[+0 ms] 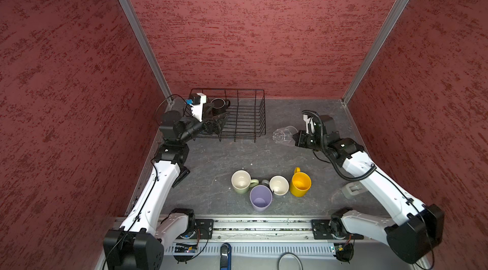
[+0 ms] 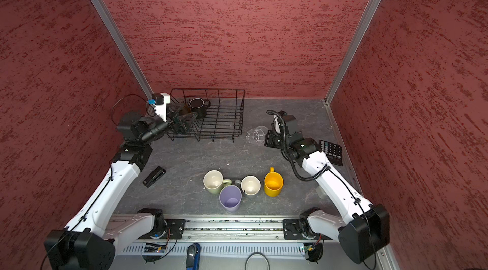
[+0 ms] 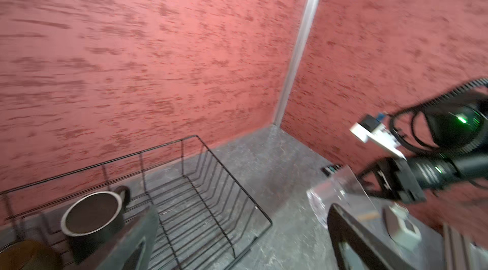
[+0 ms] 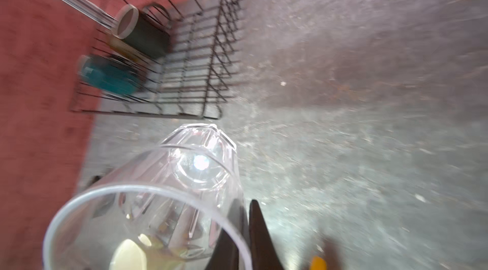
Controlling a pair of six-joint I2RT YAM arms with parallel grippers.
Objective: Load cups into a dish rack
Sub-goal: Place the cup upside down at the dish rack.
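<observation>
Nearest, four cups stood upright and bunched on the table (image 1: 211, 155): lilac tumbler (image 1: 261, 198) in front, with pale green mug (image 1: 241, 181), grey mug (image 1: 278, 185) and yellow mug (image 1: 300, 183) behind it. Stapler (image 2: 154, 176) lay to their left, calculator (image 2: 331, 152) by the right arm. Mid-table, right gripper (image 1: 297, 138) was pinched narrow on the rim of the clear ribbed glass (image 1: 284, 135). The glass was tipped sideways, base toward the dish rack (image 1: 245, 121), just beside it. Farther back, left gripper (image 1: 215, 119) hung wide and empty over the rack's left end. In the rack were black mug (image 1: 219, 106), teal mug (image 4: 105, 77) and amber tumbler (image 3: 23, 255).
</observation>
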